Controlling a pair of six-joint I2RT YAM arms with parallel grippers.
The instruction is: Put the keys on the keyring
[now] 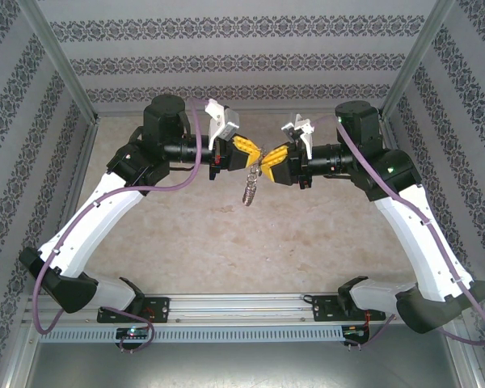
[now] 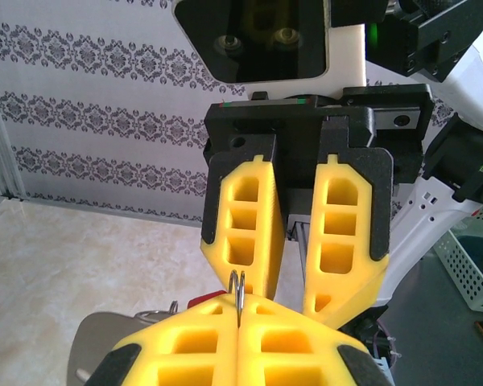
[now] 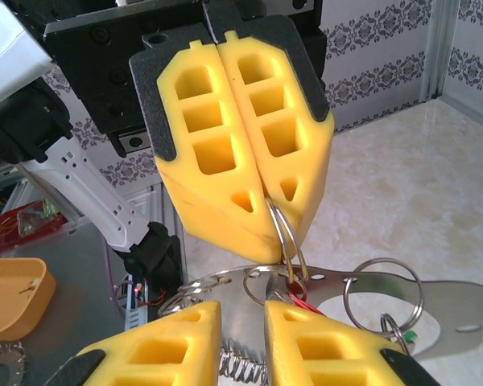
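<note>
Up off the beige marbled tabletop, both arms meet mid-air at centre.

Left gripper: blocky yellow plastic fingers with hollow cells and black backs. The jaws are pressed fully together, nipping a thin silver double-wire split ring by its top arc. In the left wrist view the same ring stands edge-on out of the seam between the fingertips.

Below that ring hangs the keyring, a large flat grey metal loop with a wide oval opening and small holes punched along its rim. Round silvery rings thread through those holes, and a row of small split rings dangles under it. From above, the keyring is a short glinting cluster directly beneath the two sets of fingertips, clear of the table.

The keys: a small oblong red plastic tag is the plain part, just under the held ring and against the loop's rim. The silver blade cannot be made out among the rings. A green speck sits lower right on the loop.

Right gripper: same yellow fingers, jaws parted with a clear gap and nothing clamped. Its tips are just beside the left gripper's tips. In the right wrist view the loop's near rim lies just beyond that gap.
</note>
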